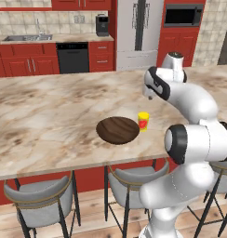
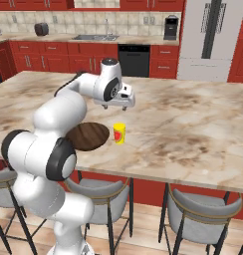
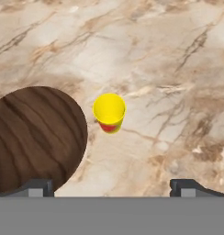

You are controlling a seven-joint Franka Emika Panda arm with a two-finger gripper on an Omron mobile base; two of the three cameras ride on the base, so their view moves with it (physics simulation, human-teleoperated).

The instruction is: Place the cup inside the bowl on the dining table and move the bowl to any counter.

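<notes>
Gripper (image 3: 112, 186) hung open and empty above the dining table (image 1: 41, 121) — cup (image 3: 109, 112) stood upright just beside the bowl (image 3: 33, 137), likely lined up for a top-down grab.

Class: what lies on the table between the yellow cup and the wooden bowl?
Nothing: the hand view shows bare marble between the cup and the bowl.
</notes>
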